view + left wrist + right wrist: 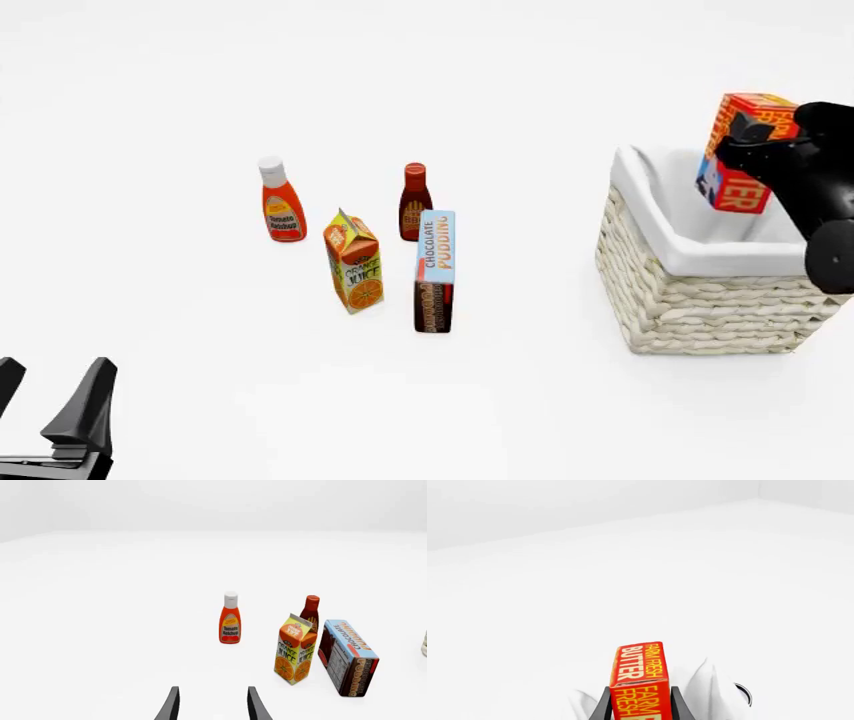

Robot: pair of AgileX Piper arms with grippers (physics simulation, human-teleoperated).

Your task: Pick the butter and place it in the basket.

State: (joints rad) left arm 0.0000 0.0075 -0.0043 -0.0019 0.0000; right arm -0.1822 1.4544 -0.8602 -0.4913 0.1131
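Observation:
The red-and-orange butter (742,150) carton hangs in the air above the basket (667,290), held by my right gripper (750,150), which is shut on it. In the right wrist view the butter (639,680) sits between the two dark fingers (602,707), with the white liner (710,690) of the basket below it. The wicker basket stands at the right of the table. My left gripper (47,400) is open low at the front left, far from both; its fingers (171,705) hold nothing.
In the middle of the table stand a tomato ketchup bottle (279,201), a dark red sauce bottle (414,198), an orange juice carton (354,262) and a chocolate pudding box (434,271). A pale object (423,645) shows at the edge of the left wrist view.

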